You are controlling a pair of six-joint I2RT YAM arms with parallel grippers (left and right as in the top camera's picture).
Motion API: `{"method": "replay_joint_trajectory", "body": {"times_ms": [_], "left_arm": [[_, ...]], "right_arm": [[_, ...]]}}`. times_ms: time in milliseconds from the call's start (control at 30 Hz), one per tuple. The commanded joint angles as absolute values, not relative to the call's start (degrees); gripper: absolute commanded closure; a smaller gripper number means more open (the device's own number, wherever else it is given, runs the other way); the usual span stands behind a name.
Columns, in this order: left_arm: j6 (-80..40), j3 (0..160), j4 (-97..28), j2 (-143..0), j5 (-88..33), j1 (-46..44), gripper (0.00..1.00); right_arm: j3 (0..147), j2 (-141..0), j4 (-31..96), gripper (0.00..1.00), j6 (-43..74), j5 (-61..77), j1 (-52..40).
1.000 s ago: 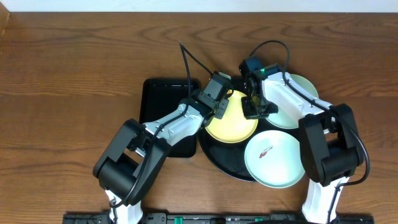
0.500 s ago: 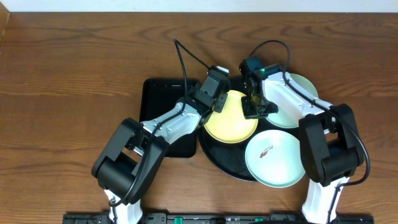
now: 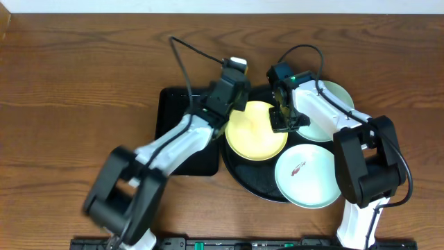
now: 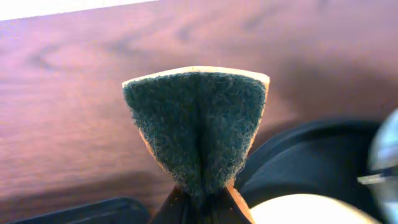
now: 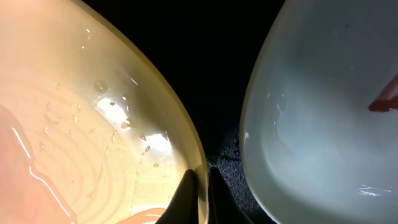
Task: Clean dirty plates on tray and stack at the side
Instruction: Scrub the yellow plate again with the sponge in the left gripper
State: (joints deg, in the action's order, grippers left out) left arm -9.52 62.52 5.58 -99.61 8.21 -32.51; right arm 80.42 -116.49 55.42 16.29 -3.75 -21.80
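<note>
My left gripper (image 3: 234,71) is shut on a folded dark green scouring sponge (image 4: 198,124) with a tan backing. It holds the sponge in the air above the back-left rim of the round black tray (image 3: 244,173). My right gripper (image 3: 283,122) is shut on the right rim of the pale yellow plate (image 3: 255,132), which is wet and streaked in the right wrist view (image 5: 81,112). A mint plate (image 3: 304,177) with a red smear lies at the tray's front right. Another mint plate (image 3: 334,110) lies behind my right arm.
A rectangular black tray (image 3: 177,114) lies left of the round tray, under my left arm. Brown wooden table (image 3: 83,83) stretches to the left and back. A black cable loops above each wrist.
My left gripper has lifted the sponge off the yellow plate and moved it up and toward the back left. My right gripper has stayed on the plate's rim.
</note>
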Motion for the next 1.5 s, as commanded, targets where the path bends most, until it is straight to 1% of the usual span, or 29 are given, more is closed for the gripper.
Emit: {"method": "replay_joint_trajectory", "body": {"times_ms": [0,200,333,433,567,700,933,1133,1467], "left_arm": [[-12.78,62.89,3.27,-94.8,2.61,-32.53,0.92],[-12.73,62.67,-1.43,-98.87,-3.79,-32.58,0.93],[-7.53,62.63,1.89,-105.1,-14.11,-32.58,0.92],[-3.33,62.63,4.86,-108.12,-17.15,-32.58,0.93],[1.8,62.61,5.89,-109.08,-20.12,-32.58,0.93],[6.83,62.35,5.89,-109.45,-20.34,-32.53,0.93],[12.29,62.35,7.31,-114.02,-20.34,-32.1,0.93],[12.19,62.37,11.75,-114.13,-20.34,-29.98,0.93],[12.21,62.37,11.22,-114.13,-20.34,-26.2,0.93]], "right_arm": [[80.47,-116.49,55.51,0.98,15.77,-5.74,-21.85],[80.47,-116.49,55.51,0.98,15.77,-5.74,-21.85],[80.47,-116.49,55.51,0.98,15.77,-5.74,-21.85],[80.47,-116.49,55.51,0.98,15.77,-5.74,-21.85],[80.47,-116.49,55.44,0.97,15.77,-5.74,-21.85],[80.47,-116.49,55.18,0.96,15.77,-5.74,-21.85],[80.47,-116.49,55.07,0.96,15.79,-5.74,-21.85],[80.47,-116.49,55.0,0.96,15.79,-5.74,-21.85],[80.47,-116.49,55.0,0.95,15.79,-5.74,-21.85]]}}
